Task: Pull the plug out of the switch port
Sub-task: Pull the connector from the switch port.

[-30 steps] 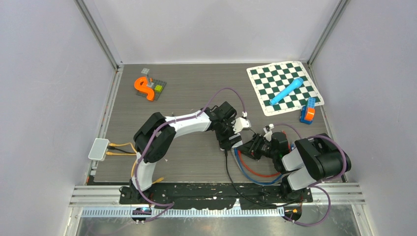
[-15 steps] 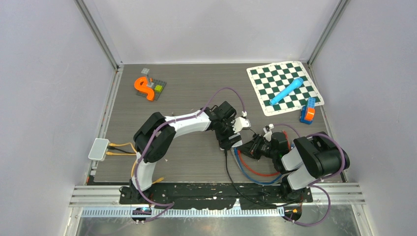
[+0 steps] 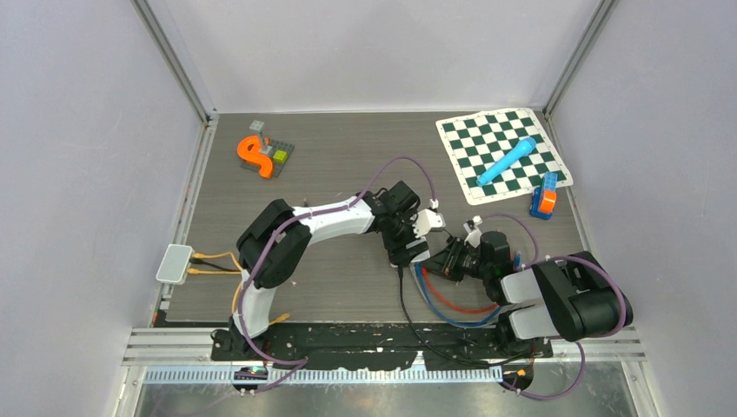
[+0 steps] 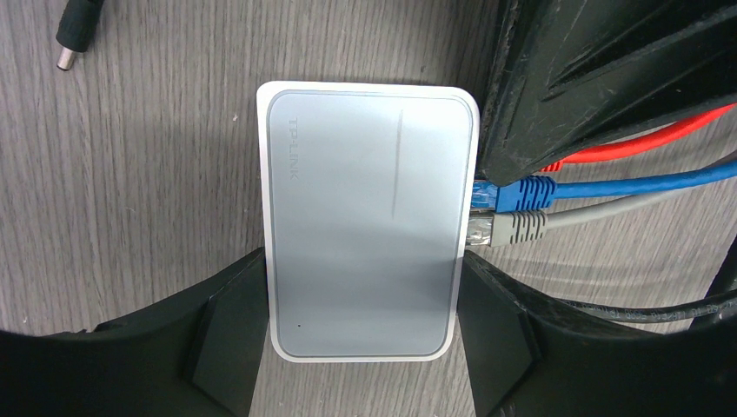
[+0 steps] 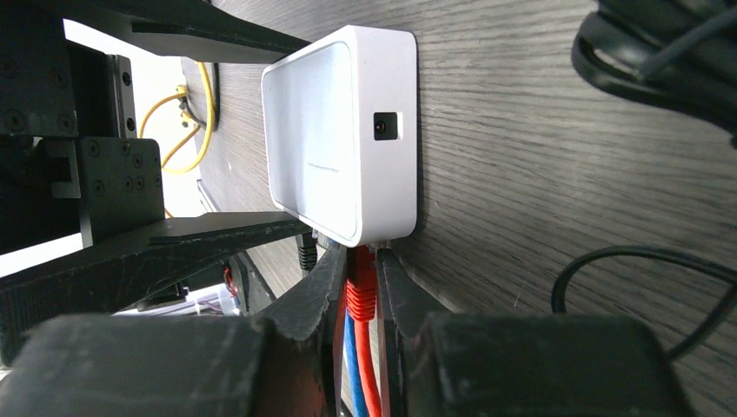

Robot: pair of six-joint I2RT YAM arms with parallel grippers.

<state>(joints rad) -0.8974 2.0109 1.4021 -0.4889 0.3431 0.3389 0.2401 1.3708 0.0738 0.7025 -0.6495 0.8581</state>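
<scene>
A white network switch (image 4: pixel 369 217) lies flat on the dark wood table; it also shows in the right wrist view (image 5: pixel 343 130) and the top view (image 3: pixel 423 222). My left gripper (image 4: pixel 361 334) is shut on its two long sides. A red plug (image 5: pixel 361 282), a blue plug (image 4: pixel 513 193) and a grey plug (image 4: pixel 513 228) sit in its ports. My right gripper (image 5: pixel 358 278) is shut on the red plug, fingertips right against the switch's port face. In the top view the right gripper (image 3: pixel 452 258) meets the left gripper (image 3: pixel 415 236) at table centre.
Red, blue and black cables (image 3: pixel 448 300) loop toward the near edge. A loose black barrel plug (image 4: pixel 76 30) lies beside the switch. A second switch with yellow cables (image 3: pixel 176 262) sits at the left edge. A checkered mat with a blue cylinder (image 3: pixel 504 162) and an orange toy (image 3: pixel 255 154) lie far back.
The right arm's elbow and base link have swung right and toward the near edge. Both grippers and the switch have stayed nearly in place.
</scene>
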